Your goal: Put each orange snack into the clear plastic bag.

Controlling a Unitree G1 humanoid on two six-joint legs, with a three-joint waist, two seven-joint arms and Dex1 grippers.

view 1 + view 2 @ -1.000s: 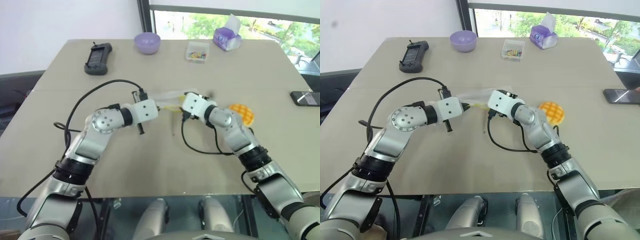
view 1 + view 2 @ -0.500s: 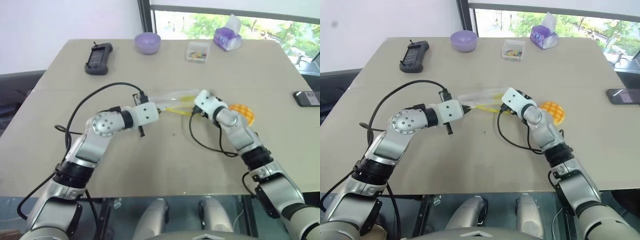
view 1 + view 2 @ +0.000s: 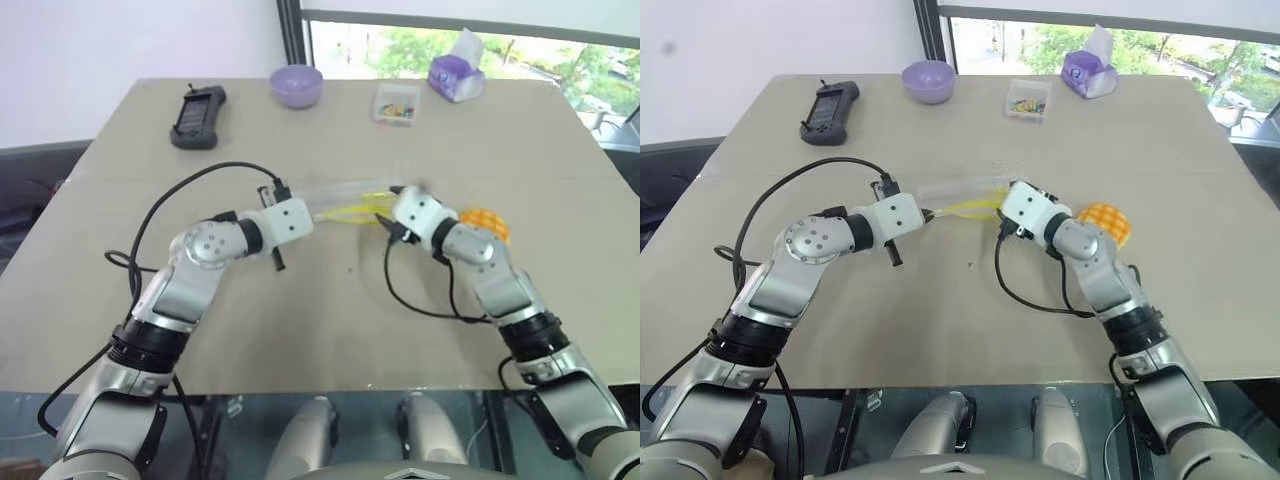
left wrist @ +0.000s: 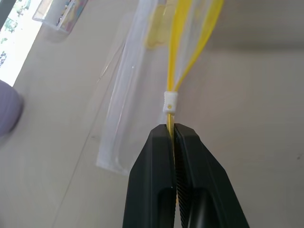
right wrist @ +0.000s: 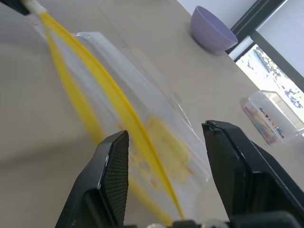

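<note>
The clear plastic bag lies mid-table, its yellow seal strip pulled apart into two lines. My left gripper is shut on the end of that strip, just behind the white slider. My right gripper is at the bag's other end with its fingers wide apart. The yellow strips and the bag run between those fingers; I cannot tell whether they touch. One orange snack, round with a criss-cross top, rests on the table just right of the right gripper, outside the bag.
Along the far edge stand a black handheld device, a purple bowl, a small clear box with colourful contents and a purple tissue pack. Black cables loop from both wrists onto the table.
My right gripper has shifted right, away from the left one, and the bag's yellow strips now stretch longer between the two. The left gripper has kept its hold.
</note>
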